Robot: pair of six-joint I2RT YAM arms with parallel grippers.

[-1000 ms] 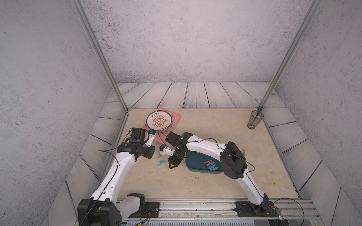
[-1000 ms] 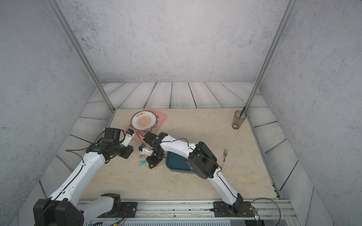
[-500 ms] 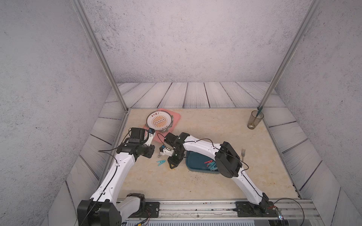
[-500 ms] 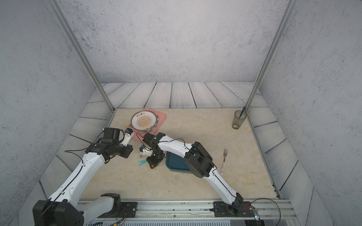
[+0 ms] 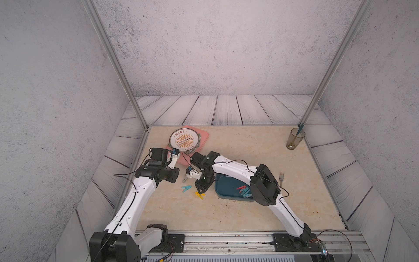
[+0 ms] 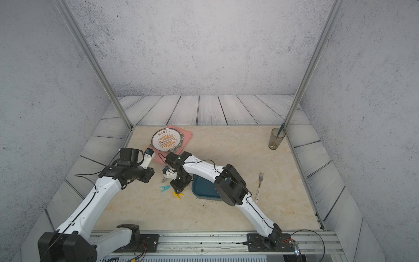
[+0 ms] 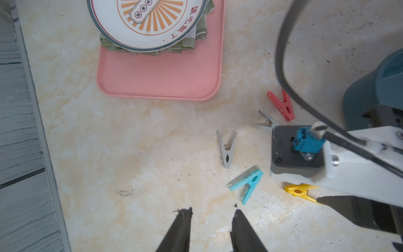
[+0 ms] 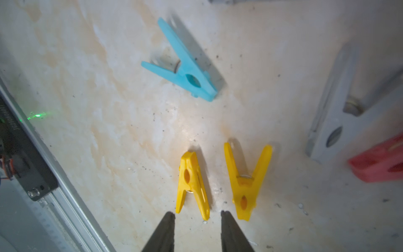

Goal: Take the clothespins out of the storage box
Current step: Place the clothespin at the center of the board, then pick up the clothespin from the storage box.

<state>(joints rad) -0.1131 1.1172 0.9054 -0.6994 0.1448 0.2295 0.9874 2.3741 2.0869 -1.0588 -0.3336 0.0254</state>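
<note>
My right elbow has drifted left. My left gripper (image 7: pixel 211 212) hangs spread and empty. My right gripper (image 8: pixel 197 215), spread too, hovers over two yellow clothespins (image 8: pixel 193 181) on the tabletop (image 8: pixel 130 131). Red and teal clothespins (image 5: pixel 243 191) lie in the storage box (image 5: pixel 227 187).

Your stock by colour. Storage box (image 5: pixel 226 187): dark teal; clothespins inside (image 5: pixel 241 187): red, light blue. On bench (image 5: pixel 249 147), cream marbled with dark specks: two yellow clothespins (image 8: pixel 193 181), one light blue clothespin (image 8: pixel 183 65), grey clothespin (image 7: pixel 224 152), red clothespin (image 7: pixel 281 104). Tray (image 7: pixel 161 76): pink, plain. Plate (image 7: pixel 113 32): white, orange sunburst, red lettering, dark rim. Cloth (image 7: pixel 174 48) you see under plate: green striped.
</note>
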